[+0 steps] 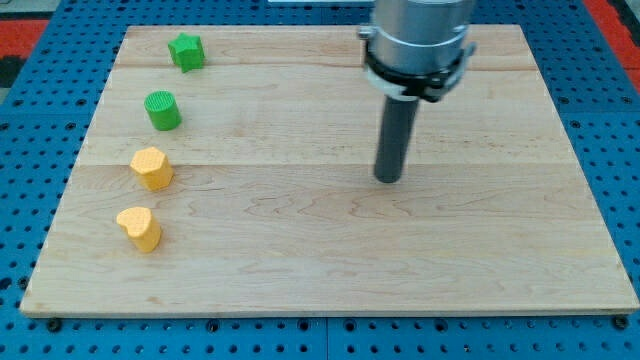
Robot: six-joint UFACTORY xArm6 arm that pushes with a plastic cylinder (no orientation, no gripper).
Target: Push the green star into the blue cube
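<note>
My tip (387, 179) is resting on the bare wood right of the board's middle, touching no block; it is a plain rod end, so it is neither spread nor pinching anything, and nothing is being held. The dark rod (395, 135) is rising straight up from it into a grey cylindrical arm housing (418, 35) with a black collar, which is leaving the view at the top edge. The wooden board (330, 260) is lying flat and is filling most of the view, with a blue pegboard table (620, 150) showing around its edges. All four blocks are sitting well apart from the tip, in a loose column along the view's left side of the board. The green star (186, 51) is sitting nearest the view's top-left corner of the board, far across from the tip. Below it, a green cylinder (162, 110) is standing upright, apart from the star. Further toward the view's bottom, a yellow block (151, 168) with a many-sided outline, its exact shape not being clear, is sitting near the cylinder without touching it. The lowest in the column is a yellow heart-like block (139, 228), sitting apart from the one above it. A blue cube is not showing anywhere in this view. The blocks are all sitting separately from one another.
</note>
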